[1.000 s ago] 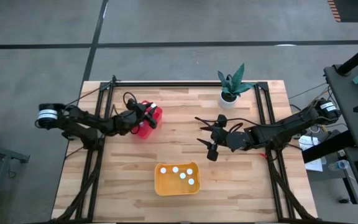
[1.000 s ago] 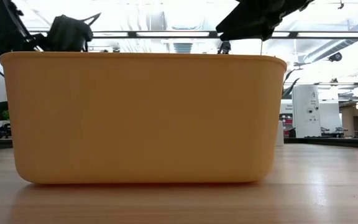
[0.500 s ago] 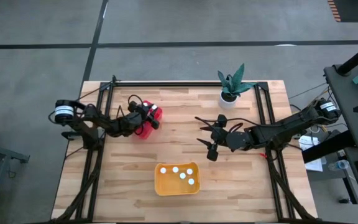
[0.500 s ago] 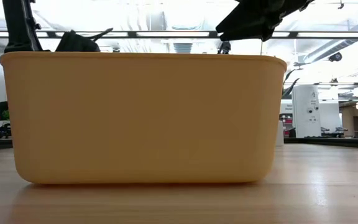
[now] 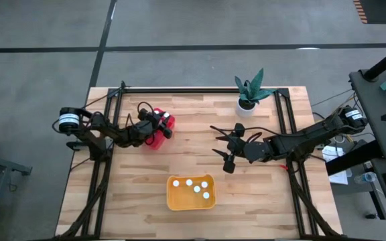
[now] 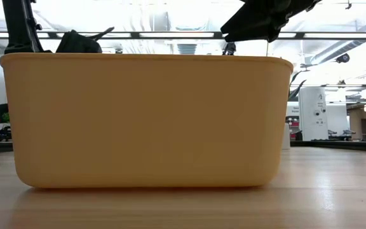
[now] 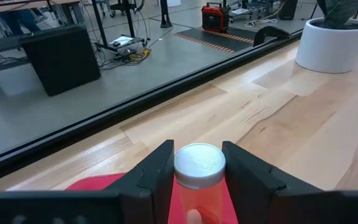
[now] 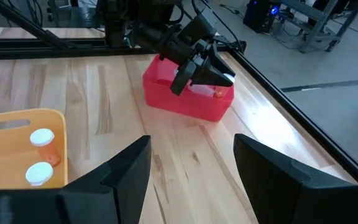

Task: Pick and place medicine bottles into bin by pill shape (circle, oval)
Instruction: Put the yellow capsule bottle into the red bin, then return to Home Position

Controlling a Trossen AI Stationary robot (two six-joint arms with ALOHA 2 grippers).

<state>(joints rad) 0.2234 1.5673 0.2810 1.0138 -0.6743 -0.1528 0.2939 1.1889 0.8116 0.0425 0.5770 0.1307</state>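
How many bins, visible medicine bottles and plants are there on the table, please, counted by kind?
Bins: 2, red bin and yellow bin
Medicine bottles in view: 6, five in the yellow bin, one between the left gripper fingers over the red bin
Potted plant: 1
Total: 9

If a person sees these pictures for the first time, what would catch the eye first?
Probably the left gripper, which holds a white-capped medicine bottle between its fingers just above the red bin at the table's left side. Next, the yellow-orange bin near the front edge, with five white caps inside. The right gripper hangs open over the table's middle, near a potted plant at the back.
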